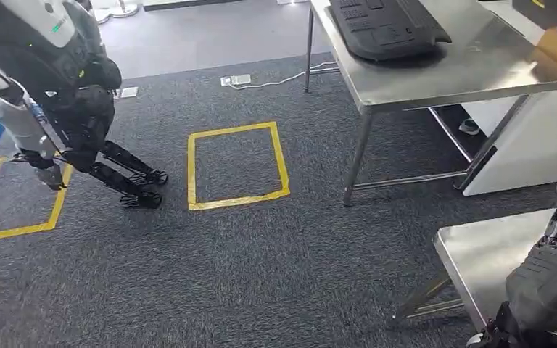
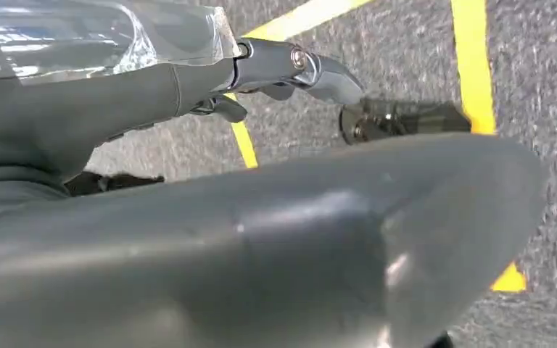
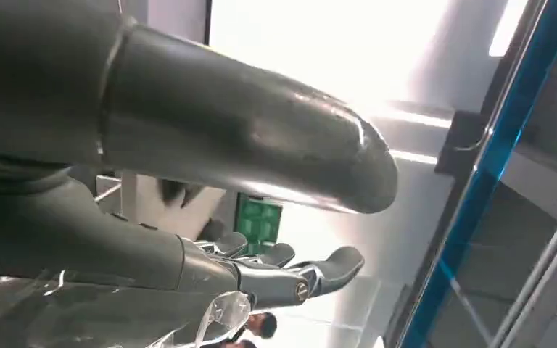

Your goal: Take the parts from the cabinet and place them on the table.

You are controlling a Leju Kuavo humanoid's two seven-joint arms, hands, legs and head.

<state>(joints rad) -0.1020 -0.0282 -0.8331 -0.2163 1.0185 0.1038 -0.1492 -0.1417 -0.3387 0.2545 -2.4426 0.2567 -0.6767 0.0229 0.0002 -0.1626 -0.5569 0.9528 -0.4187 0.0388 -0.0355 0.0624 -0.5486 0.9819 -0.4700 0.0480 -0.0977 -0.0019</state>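
In the head view another robot's hand (image 1: 49, 174) hangs at the far left, low beside that robot's dark legs, over a corner of a yellow tape outline (image 1: 22, 229) on the grey carpet (image 1: 261, 275). The left wrist view shows what that view cannot: a stretched finger (image 2: 297, 67) and a thick thumb (image 2: 297, 239), with carpet and tape between them and clear film (image 2: 80, 36) close against the wrist. A small dark cylinder (image 2: 399, 119) sits past the fingertip, and I cannot tell whether the left hand holds anything.

Toward the middle lies a second yellow tape square (image 1: 192, 170). Right of it stands a steel bench (image 1: 471, 72). On it a black part (image 1: 388, 29) lies flat (dark, moulded, ribbed on top), with its rounded edge toward the bench's near corner. The picture's edge cuts off its far end, so its long axis cannot be told.

At the lower right the right hand (image 1: 551, 279) hovers over the corner of a lower steel bench (image 1: 479, 254). The right wrist view looks upward at a bright ceiling and a blue post (image 3: 479, 196). There the fingers (image 3: 333, 264) are spread and slack with nothing between them, so the hand is released. The same clear film (image 3: 116, 319) shows by that wrist.
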